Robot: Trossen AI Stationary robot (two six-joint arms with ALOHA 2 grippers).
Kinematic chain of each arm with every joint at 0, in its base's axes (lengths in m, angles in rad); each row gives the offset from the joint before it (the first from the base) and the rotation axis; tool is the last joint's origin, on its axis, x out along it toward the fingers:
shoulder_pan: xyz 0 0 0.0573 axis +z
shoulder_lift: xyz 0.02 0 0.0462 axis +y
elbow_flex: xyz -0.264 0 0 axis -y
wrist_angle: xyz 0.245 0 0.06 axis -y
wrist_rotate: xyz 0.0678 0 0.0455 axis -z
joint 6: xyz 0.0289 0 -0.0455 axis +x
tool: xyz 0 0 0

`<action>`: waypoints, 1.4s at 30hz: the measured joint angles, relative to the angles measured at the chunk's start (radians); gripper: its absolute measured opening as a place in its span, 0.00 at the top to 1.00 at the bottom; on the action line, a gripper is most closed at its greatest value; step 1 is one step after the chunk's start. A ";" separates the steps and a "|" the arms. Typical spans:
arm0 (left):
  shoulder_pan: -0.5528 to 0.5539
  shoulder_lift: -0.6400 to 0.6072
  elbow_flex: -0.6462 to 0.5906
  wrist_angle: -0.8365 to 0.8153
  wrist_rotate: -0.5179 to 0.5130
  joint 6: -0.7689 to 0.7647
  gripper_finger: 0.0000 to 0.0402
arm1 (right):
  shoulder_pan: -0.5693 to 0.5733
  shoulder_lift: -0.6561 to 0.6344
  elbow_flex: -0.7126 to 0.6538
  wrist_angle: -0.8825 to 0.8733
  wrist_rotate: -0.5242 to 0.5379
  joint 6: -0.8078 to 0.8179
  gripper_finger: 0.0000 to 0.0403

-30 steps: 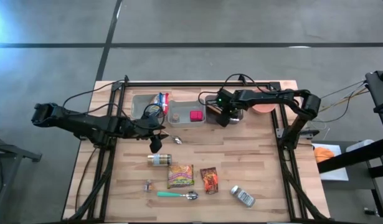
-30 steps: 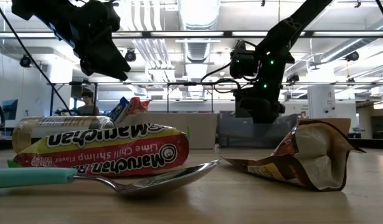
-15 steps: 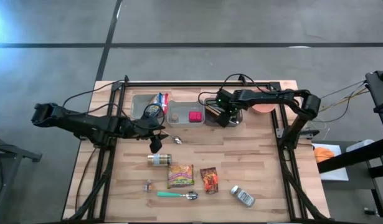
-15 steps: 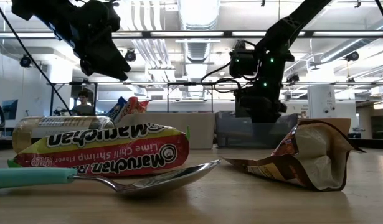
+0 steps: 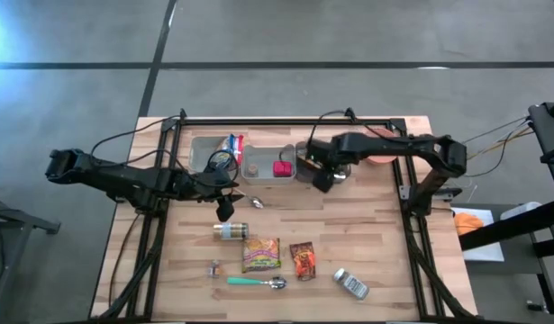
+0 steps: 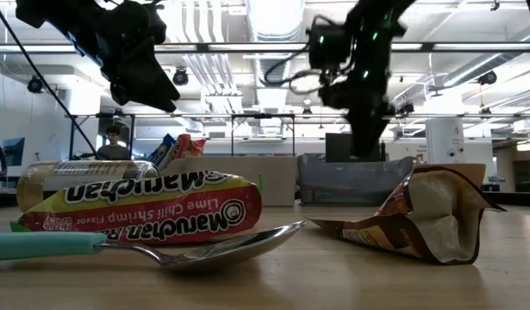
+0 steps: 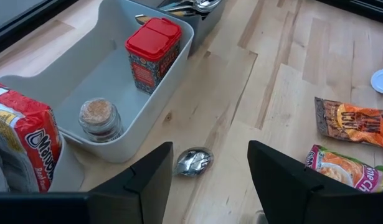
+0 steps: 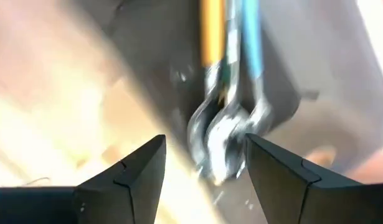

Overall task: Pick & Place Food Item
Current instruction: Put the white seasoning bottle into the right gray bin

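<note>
Crinkled foil and plastic wrappers are what you will be handling. From the high view, locate the ramen packet (image 5: 260, 254) and the brown snack pouch (image 5: 303, 260) side by side at the 6 o'clock part of the table (image 5: 376, 234), with a small jar (image 5: 229, 231) just at their 11 o'clock. The left gripper (image 5: 224, 207) hangs above the table just at 12 o'clock of that jar; the right gripper (image 5: 322, 176) sits at the grey bin (image 5: 305, 173) near 12 o'clock of the table.

In the low view, the ramen packet (image 6: 144, 207) looks light and puffy; judge it slippery and its contents brittle. The snack pouch (image 6: 420, 215) stands crumpled and soft. Take either across its narrow middle, with light pressure.

In the left wrist view, the fingers (image 7: 147, 183) stand spread with nothing between them, above a metal spoon (image 7: 193, 162) beside the white bin (image 7: 147, 118); the ramen packet (image 7: 340, 171) lies well apart.

In the right wrist view, the fingers (image 8: 132, 174) are spread and empty over cutlery (image 8: 225, 134) in the grey bin.
</note>
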 joint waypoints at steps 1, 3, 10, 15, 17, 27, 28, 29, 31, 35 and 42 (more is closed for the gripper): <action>0.000 0.000 0.000 -0.001 0.000 -0.001 0.47 | 0.031 -0.010 0.004 -0.032 0.000 0.028 0.47; 0.000 0.000 0.000 0.000 0.000 -0.001 0.47 | 0.100 -0.028 0.006 -0.099 -0.001 0.097 0.47; 0.000 0.000 0.000 0.002 0.000 -0.002 0.47 | 0.380 -0.107 -0.002 -0.222 -0.007 0.398 0.47; 0.000 0.000 0.000 0.006 0.000 -0.004 0.47 | 0.552 -0.146 0.004 -0.223 -0.039 0.605 0.47; 0.000 0.000 0.000 0.006 0.000 -0.004 0.47 | 0.611 -0.150 0.005 -0.223 -0.041 0.664 0.47; 0.000 0.000 0.000 0.006 0.002 -0.020 0.47 | 0.814 -0.141 0.004 -0.210 -0.141 0.813 0.47; 0.000 0.000 0.000 0.006 0.007 -0.020 0.47 | 0.832 -0.141 0.004 -0.204 -0.153 0.831 0.47; 0.000 0.000 0.000 0.003 0.008 -0.020 0.47 | 0.849 -0.141 0.004 -0.195 -0.162 0.844 0.47; 0.000 0.000 0.000 0.002 0.008 -0.020 0.47 | 0.884 -0.141 0.004 -0.162 -0.177 0.867 0.47; 0.000 0.000 0.001 0.002 0.008 -0.020 0.47 | 0.943 -0.141 0.003 -0.059 -0.186 0.920 0.47; 0.001 0.000 0.005 0.007 0.008 -0.019 0.47 | 1.000 -0.101 0.002 0.003 -0.186 1.099 0.47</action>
